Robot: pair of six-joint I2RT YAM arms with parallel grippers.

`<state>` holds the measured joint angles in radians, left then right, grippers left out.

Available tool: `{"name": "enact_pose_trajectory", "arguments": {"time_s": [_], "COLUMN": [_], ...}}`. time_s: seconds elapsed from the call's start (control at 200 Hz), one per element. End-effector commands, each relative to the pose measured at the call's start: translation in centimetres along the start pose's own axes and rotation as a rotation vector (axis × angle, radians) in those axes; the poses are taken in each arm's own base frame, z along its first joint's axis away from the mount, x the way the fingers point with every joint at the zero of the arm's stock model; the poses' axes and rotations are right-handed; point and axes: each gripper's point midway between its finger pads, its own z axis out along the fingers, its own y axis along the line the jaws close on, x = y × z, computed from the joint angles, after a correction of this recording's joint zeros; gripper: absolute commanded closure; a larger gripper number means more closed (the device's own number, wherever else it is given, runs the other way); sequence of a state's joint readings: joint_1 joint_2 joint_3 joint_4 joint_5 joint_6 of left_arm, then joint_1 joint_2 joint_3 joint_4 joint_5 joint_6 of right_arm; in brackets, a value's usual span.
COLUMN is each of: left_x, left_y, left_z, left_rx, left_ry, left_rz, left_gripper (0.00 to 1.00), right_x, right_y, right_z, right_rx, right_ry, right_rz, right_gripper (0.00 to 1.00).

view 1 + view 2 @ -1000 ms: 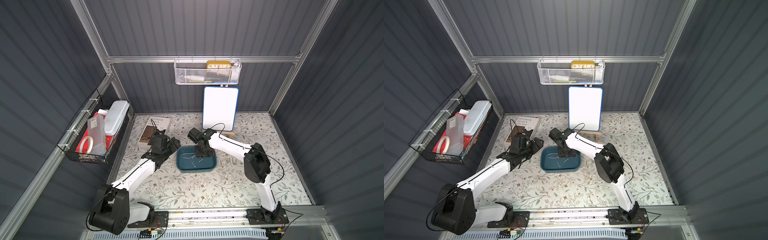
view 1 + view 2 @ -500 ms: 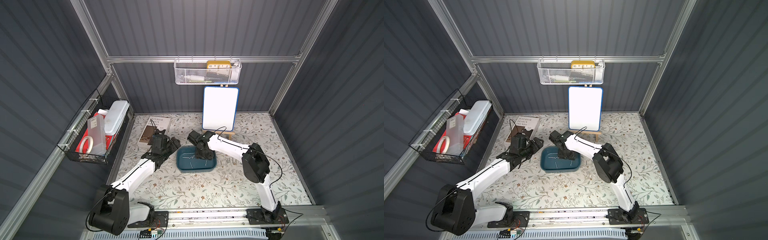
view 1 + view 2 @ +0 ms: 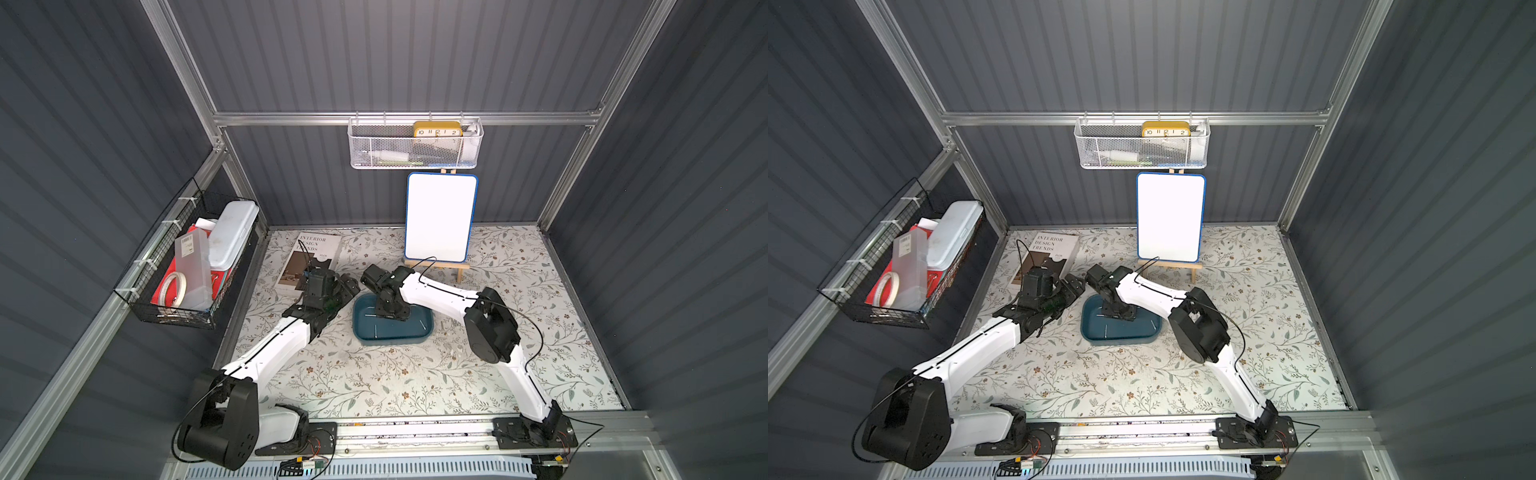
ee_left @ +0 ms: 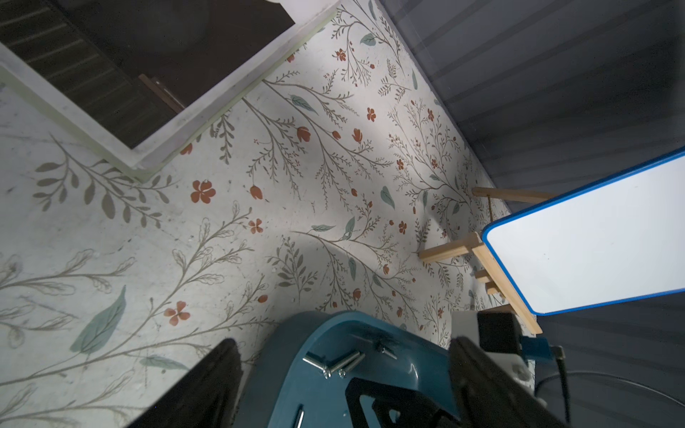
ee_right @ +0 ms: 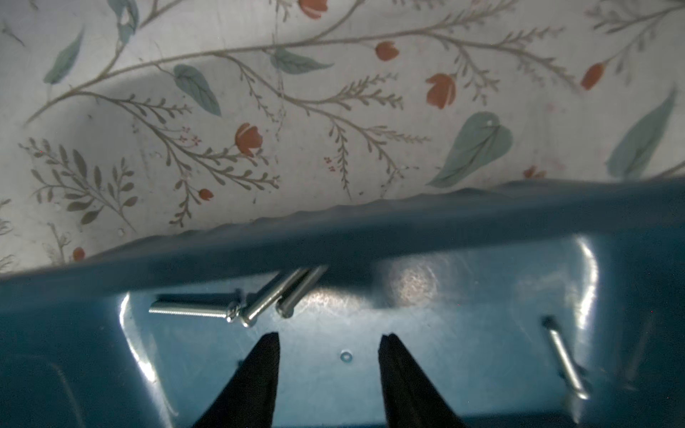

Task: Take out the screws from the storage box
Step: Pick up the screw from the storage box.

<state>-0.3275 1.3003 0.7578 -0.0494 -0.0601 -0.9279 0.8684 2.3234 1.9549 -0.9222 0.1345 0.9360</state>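
In the storage box [image 3: 415,329] lie loose screws [image 5: 270,296]; right hand [image 5: 329,335] parted, empty; left hand [image 4: 341,344] wide.

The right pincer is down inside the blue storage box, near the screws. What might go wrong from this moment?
1. Three screws lie bunched, touching, against the storage box wall; the open right pincer may pinch several, or one may slip out.
2. The bunch is not between its fingertips; closing here would likely catch nothing.
3. The left pincer hangs close beside the right arm; they might bump.
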Motion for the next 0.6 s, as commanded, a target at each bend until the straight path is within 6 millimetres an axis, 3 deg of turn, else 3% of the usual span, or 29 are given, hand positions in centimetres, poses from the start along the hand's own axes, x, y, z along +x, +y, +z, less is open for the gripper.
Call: {"name": "enact_pose_trajectory", "arguments": {"time_s": [0.0,0.3,0.595], "left_x": [0.0,-0.1,0.3], "left_y": [0.8,0.7,1.1], "left_z": [-0.4,-1.4,-1.4], "left_rx": [-0.02,-0.01,-0.016], "left_ry": [-0.012,-0.026,-0.016], "left_rz": [-0.025,-0.035,-0.034], "left_gripper": [0.09,0.09,0.09], "right_x": [-0.6,-1.3,-0.7], "right_y": [0.3,0.0,-1.1], "right_z": [0.4,1.1,1.9], "right_rx": [0.012,0.037,0.078], "right_ry": [-0.019,-0.035,-0.011], "right_rz": [0.024,0.024,0.003], "right_gripper": [0.53,0.57,0.76]}}
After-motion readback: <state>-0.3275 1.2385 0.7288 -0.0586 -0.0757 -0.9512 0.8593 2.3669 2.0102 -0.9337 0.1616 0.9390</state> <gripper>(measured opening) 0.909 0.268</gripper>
